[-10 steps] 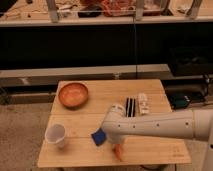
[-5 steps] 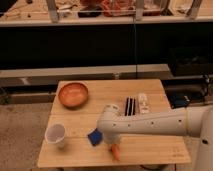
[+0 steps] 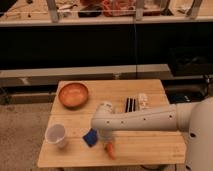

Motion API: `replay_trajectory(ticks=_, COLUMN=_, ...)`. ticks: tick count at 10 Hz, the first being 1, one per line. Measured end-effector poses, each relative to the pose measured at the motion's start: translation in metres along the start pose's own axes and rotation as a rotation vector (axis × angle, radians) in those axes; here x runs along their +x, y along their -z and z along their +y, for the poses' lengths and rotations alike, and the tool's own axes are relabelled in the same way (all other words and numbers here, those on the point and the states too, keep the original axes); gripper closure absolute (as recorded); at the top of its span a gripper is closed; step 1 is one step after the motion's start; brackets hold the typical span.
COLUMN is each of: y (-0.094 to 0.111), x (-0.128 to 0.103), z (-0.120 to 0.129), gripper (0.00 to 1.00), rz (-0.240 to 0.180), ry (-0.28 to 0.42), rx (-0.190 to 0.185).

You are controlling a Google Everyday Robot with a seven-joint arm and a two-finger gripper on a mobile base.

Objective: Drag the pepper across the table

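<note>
The pepper (image 3: 110, 150) is a small orange tapered vegetable lying near the front edge of the light wooden table (image 3: 150, 145). My gripper (image 3: 106, 140) hangs at the end of the white arm, right above the pepper's upper end and gripping it. The arm reaches in from the right across the table. The gripper's body hides its tips.
A blue part of the gripper shows just left of it. A white cup (image 3: 56, 135) stands at the front left. A round orange-brown bowl (image 3: 73, 94) sits at the back left. A dark flat object (image 3: 130, 104) and a white packet (image 3: 143, 101) lie at the back right.
The arm has swung left, carrying the gripper and the pepper leftwards along the front of the table.
</note>
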State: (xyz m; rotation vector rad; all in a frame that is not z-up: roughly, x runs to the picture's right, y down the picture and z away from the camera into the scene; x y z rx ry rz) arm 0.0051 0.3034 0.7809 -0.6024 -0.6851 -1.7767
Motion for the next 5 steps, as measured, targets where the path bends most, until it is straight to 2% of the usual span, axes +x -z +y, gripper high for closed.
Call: replay_trajectory(ticks=5, y=0.002, x=0.006, z=-0.016, gripper=0.82, rz=-0.008, ry=0.042, rx=0.002)
